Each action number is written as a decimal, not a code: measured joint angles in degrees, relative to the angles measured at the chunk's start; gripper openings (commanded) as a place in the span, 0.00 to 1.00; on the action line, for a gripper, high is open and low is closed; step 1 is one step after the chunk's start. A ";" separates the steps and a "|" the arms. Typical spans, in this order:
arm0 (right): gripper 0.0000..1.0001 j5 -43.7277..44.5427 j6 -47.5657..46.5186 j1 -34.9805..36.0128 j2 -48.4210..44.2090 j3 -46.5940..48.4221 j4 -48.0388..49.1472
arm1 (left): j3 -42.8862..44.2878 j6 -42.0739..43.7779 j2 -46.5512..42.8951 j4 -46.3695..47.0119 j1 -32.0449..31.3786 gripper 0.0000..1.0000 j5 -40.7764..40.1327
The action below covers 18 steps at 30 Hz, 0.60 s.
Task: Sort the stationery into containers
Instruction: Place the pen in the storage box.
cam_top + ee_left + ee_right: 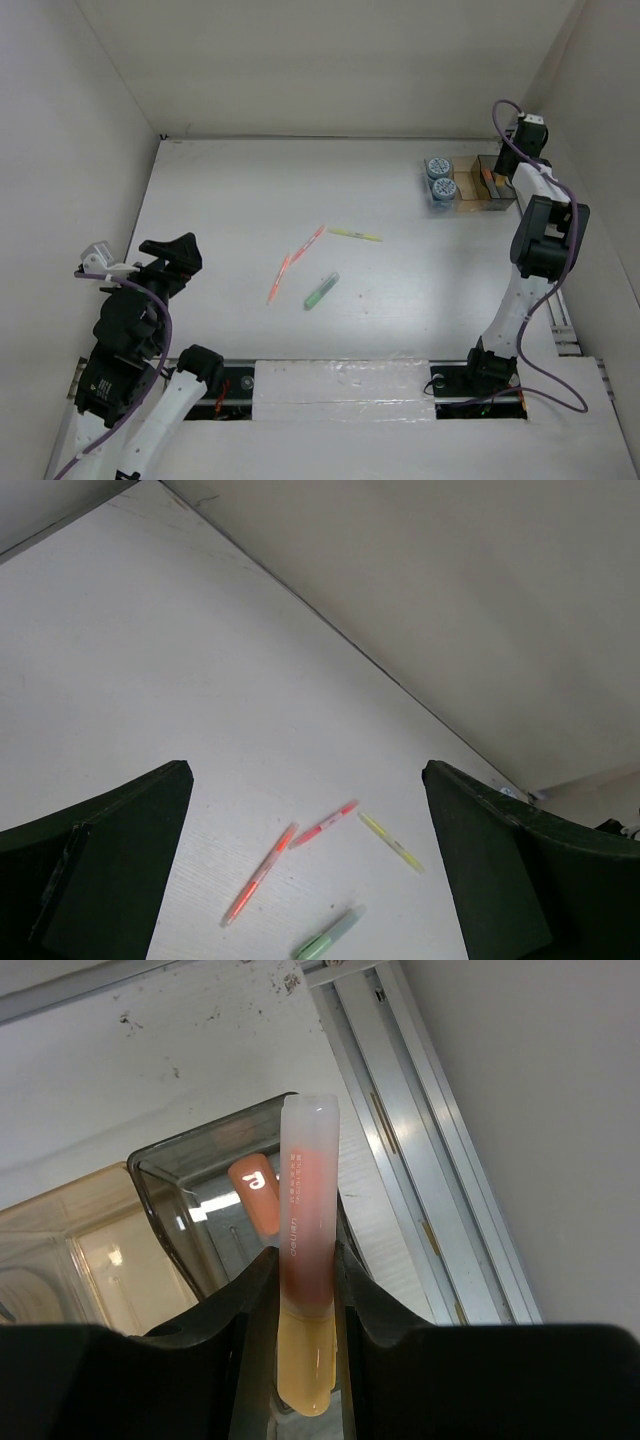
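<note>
1. Right wrist view: right gripper point(305, 1270) pinches an orange marker point(308, 1190) upright above the organiser point(165, 1175), over its dark end compartment.
2. An orange piece point(262, 1200) lies inside that compartment.
3. Two pots point(438, 168) sit at the organiser's left end.
4. Left gripper point(305, 770) is spread wide and holds nothing.
5. Mid-table point(220, 200): two orange pens point(308, 244), a yellow pen point(354, 235) and a green pen point(321, 291), all well apart from the organiser.

the green marker point(328, 940) runs off the left wrist view's bottom edge. the right wrist view crops the organiser point(70, 1195) at left.
</note>
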 measured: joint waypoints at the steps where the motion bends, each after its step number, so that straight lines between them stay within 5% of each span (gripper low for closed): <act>1: 0.00 0.00 -0.02 0.00 0.09 0.00 -0.02 | 0.00 0.02 0.00 0.09 0.00 1.00 0.00; 14: 0.34 0.33 -0.20 0.13 0.09 0.26 -1.77 | 0.00 0.09 0.04 0.46 0.00 1.00 0.00; 15: 0.44 0.70 -0.22 0.24 0.09 0.26 -1.88 | 0.00 0.09 0.04 0.46 0.00 1.00 0.00; 17: 0.46 1.84 -0.39 0.52 0.09 0.26 -2.19 | 0.00 0.09 0.04 0.46 0.00 1.00 0.00; 18: 0.55 2.43 -0.42 0.76 0.09 0.26 -2.32 | 0.00 0.09 0.02 0.46 0.00 1.00 0.00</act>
